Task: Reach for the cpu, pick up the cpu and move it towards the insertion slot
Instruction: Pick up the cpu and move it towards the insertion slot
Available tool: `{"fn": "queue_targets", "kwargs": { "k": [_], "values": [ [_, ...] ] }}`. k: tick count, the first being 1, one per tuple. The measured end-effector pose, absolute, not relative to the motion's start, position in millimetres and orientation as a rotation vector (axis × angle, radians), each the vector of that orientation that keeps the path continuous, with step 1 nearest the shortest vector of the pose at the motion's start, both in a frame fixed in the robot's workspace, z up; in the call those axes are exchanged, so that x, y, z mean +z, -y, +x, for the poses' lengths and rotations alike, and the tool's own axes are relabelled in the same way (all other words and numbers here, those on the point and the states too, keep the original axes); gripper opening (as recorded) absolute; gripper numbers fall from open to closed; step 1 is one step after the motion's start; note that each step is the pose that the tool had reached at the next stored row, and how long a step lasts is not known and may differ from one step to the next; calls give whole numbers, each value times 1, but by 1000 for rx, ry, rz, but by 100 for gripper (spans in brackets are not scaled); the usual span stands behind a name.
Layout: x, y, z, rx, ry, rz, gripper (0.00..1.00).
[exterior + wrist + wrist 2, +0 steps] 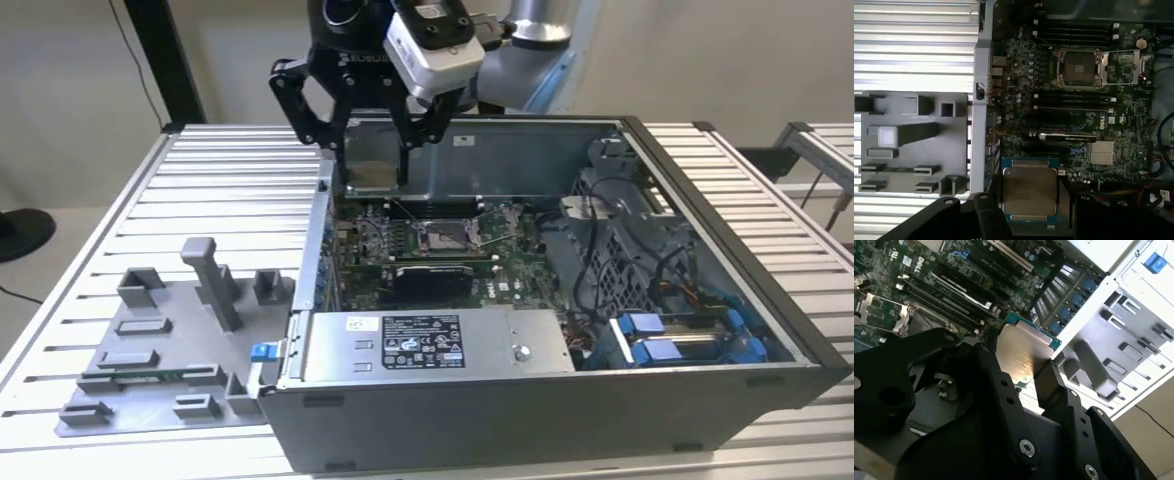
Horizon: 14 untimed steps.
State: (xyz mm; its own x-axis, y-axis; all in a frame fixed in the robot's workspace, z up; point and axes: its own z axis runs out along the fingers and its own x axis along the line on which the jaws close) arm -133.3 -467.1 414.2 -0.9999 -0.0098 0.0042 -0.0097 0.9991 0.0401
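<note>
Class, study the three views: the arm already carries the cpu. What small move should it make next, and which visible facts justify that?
Probably a short sideways shift toward the insertion slot. The pincer grips the cpu over the case's rear edge, toward the exterior view's left of the open socket, so it should line up overhead before descending.

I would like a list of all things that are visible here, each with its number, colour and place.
cpu: one, silvery top, held in the gripper above the open case.
insertion slot: one, silver frame with dark centre, on the green board, empty.
computer case: one, grey, lying open on the table.
tray: one, grey, with raised blocks, on the table at the exterior view's left.
table: one, ribbed, silver.
gripper: one, black, shut on the cpu.
</note>
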Motion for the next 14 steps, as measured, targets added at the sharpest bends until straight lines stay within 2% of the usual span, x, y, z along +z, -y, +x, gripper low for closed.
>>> {"fn": "queue_targets", "kwargs": {
  "k": [14],
  "values": [
    [413,467,-70,-63,3136,15,0]
  ]
}}
